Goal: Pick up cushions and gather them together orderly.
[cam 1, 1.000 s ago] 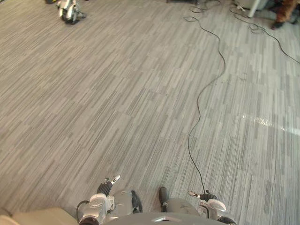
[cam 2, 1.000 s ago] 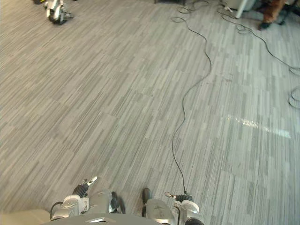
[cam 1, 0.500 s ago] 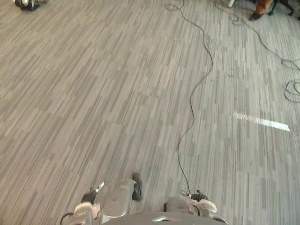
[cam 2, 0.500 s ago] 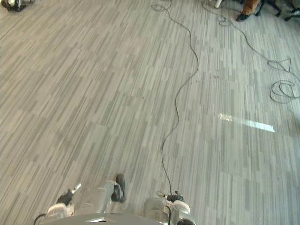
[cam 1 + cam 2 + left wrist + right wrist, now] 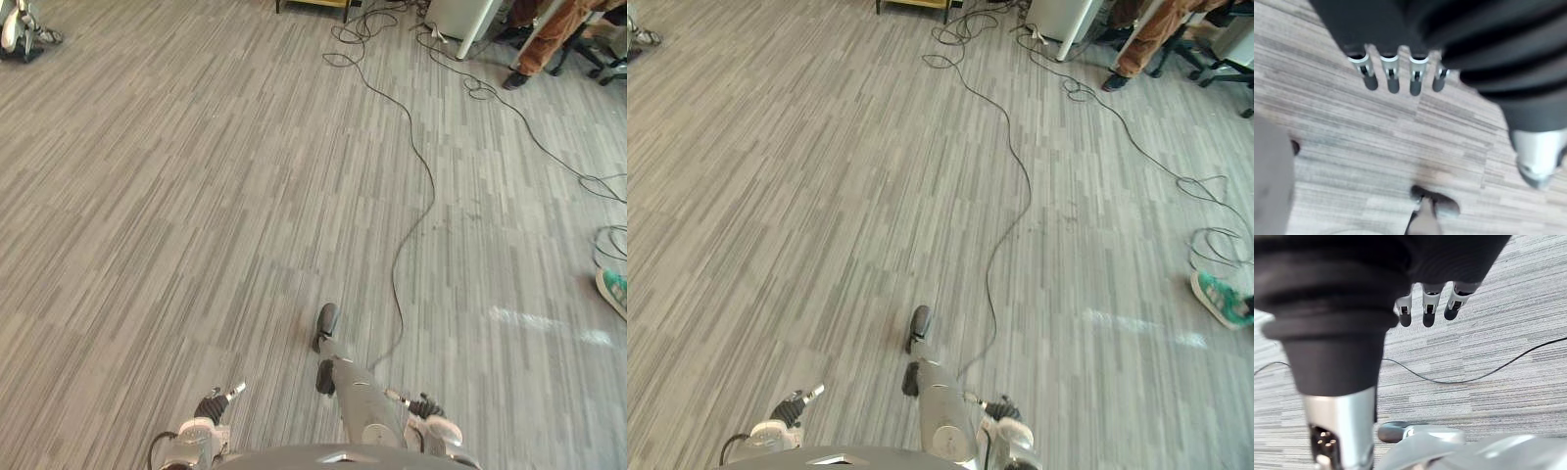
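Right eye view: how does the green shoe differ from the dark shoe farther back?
The green shoe is teal with a pale sole; the dark shoe is black. The green shoe lies nearer the robot, at the right edge; the dark shoe sits farther off, below a brown trouser leg. Both rest on the grey floor.

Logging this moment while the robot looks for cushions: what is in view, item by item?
floor: one, grey striped, all across
machine: one, white-grey, far left corner
furniture: one, yellow wood, far edge
cabinet: one, white, far right
loose cables: several, black, on the floor at right
trouser leg: one person's, brown, far right, with dark shoe
green shoe: one, right edge
left hand: fingers relaxed, holding nothing, above the floor
right hand: likewise, holding nothing
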